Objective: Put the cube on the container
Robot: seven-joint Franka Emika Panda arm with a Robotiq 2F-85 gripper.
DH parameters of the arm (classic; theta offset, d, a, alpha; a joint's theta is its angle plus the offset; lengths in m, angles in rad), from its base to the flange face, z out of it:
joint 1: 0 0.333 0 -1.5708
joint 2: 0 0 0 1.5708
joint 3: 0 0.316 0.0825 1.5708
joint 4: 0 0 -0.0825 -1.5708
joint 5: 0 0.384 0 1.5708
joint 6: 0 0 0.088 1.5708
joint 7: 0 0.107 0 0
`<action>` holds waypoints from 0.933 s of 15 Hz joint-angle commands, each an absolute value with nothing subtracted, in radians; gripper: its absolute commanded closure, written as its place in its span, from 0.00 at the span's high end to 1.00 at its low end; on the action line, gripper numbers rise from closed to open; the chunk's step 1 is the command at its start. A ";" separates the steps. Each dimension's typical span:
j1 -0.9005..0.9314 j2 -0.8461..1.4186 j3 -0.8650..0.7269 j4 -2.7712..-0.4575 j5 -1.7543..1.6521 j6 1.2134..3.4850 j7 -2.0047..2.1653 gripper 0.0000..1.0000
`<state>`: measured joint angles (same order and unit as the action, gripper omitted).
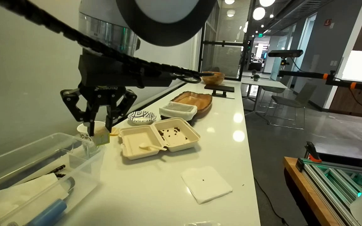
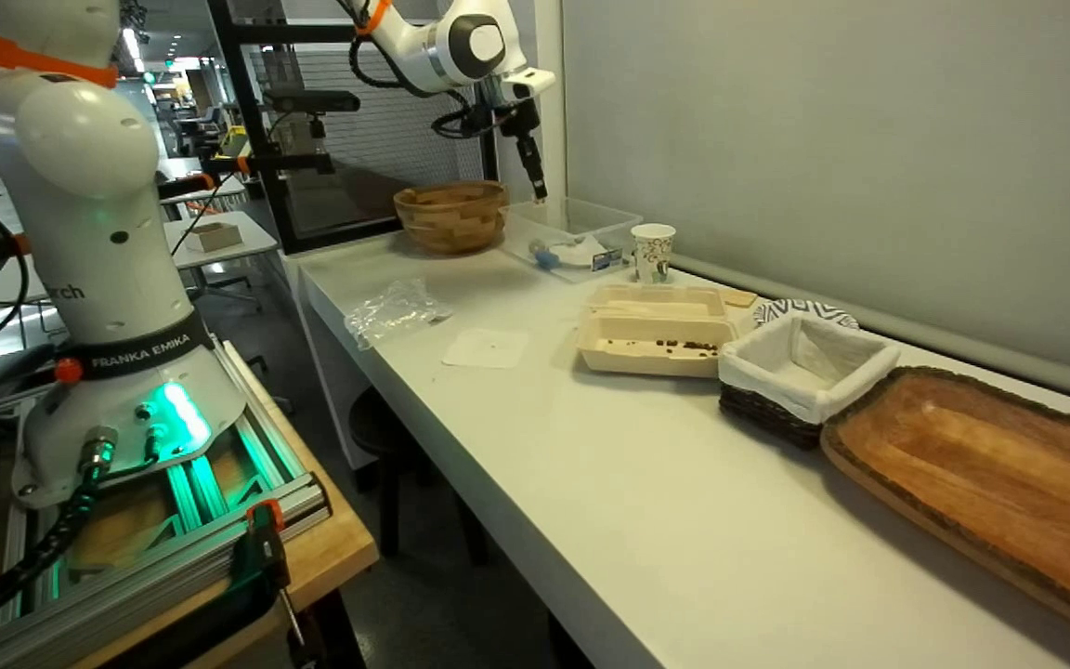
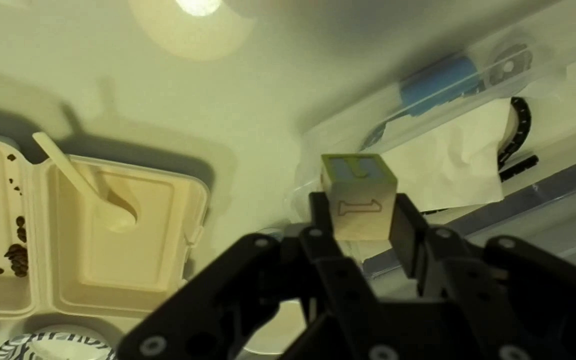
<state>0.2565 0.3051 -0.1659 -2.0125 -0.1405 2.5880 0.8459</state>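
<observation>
The small pale tan cube (image 3: 363, 215), with a figure on its side and a green-edged face, is held between the fingertips of my gripper (image 3: 361, 200) in the wrist view. It also shows between the fingers in an exterior view (image 1: 102, 138). My gripper is shut on it and holds it raised, above the near end of the clear plastic container (image 2: 605, 221). That container also shows in the wrist view (image 3: 318, 132) and holds a white napkin, a blue object and black items. The cube is tiny and hard to make out in an exterior view (image 2: 540, 199).
A patterned paper cup (image 2: 653, 251) stands beside the clear container. An open beige takeout box (image 1: 137, 142) with a spoon and dark bits lies near it. A flat napkin (image 1: 206, 185), a patterned bowl (image 1: 141, 116), a lined basket (image 2: 800, 367) and wooden bowls share the counter.
</observation>
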 commanded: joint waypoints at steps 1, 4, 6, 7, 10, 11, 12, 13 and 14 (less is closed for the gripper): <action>0.191 0.352 -0.132 -1.978 -0.127 2.639 0.815 0.09; 0.142 0.371 -0.101 -1.970 -0.071 2.677 0.738 0.09; 0.122 0.386 -0.092 -1.966 -0.043 2.684 0.705 0.09; 0.116 0.394 -0.092 -1.963 -0.033 2.691 0.694 0.09; 0.103 0.421 -0.092 -1.937 0.000 2.682 0.663 0.09; 0.101 0.432 -0.094 -1.927 0.006 2.680 0.657 0.09; 0.101 0.444 -0.097 -1.916 0.010 2.680 0.651 0.09; 0.101 0.453 -0.100 -1.906 0.013 2.676 0.648 0.09; 0.100 0.462 -0.099 -1.897 0.019 2.672 0.645 0.09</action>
<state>0.1095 0.4194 -0.1071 -1.9392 -0.0126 2.6709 0.6733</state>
